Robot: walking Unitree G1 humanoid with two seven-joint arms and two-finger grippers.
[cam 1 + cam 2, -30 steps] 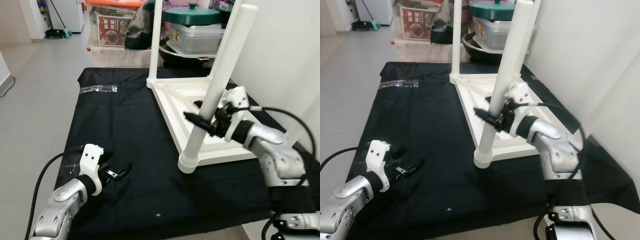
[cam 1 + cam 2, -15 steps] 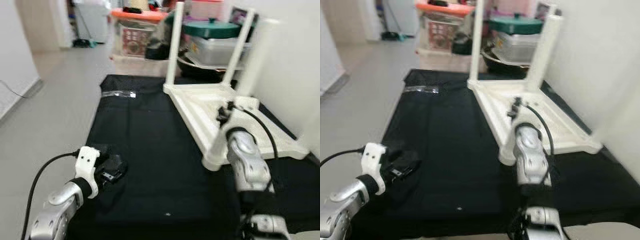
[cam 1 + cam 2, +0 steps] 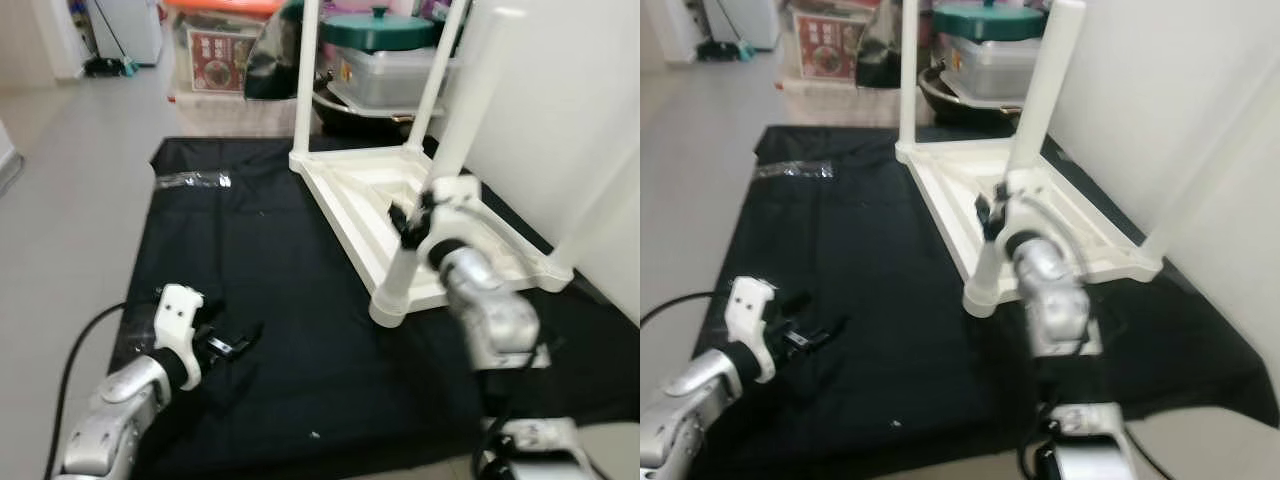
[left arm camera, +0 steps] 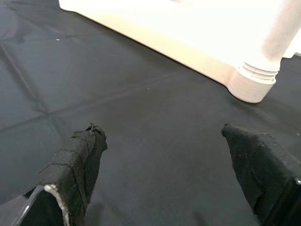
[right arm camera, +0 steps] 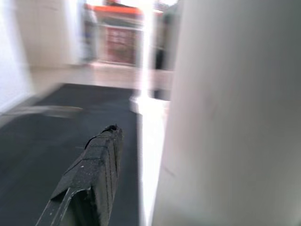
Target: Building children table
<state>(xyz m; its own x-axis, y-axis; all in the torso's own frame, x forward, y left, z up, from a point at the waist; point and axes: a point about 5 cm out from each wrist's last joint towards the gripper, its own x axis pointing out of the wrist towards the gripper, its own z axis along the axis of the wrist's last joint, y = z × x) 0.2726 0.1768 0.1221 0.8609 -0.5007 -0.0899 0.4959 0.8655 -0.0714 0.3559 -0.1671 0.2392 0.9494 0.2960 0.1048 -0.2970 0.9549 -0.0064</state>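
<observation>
A white children's table (image 3: 345,195) lies upside down on a black cloth (image 3: 250,250), its legs pointing up. My right gripper (image 3: 410,213) is at the near leg (image 3: 455,150), about a third of the way up from its base (image 3: 388,310). In the right wrist view one black finger (image 5: 91,179) stands a little apart from that leg (image 5: 235,117), so the gripper is open; the leg hides the other finger. My left gripper (image 3: 235,345) hovers low over the cloth near the front left, open and holding nothing, its fingers (image 4: 80,157) pointing at the table's corner (image 4: 249,84).
A white wall (image 3: 580,120) runs close along the right of the table. Storage boxes and a pot with a green lid (image 3: 380,28) stand behind the cloth. A strip of clear tape lies at the cloth's far left. Bare floor (image 3: 70,150) spreads to the left.
The head view swung aside and back. My right forearm now comes up from below the near leg instead of from the right, with the gripper still at the leg. The left gripper stays as before.
</observation>
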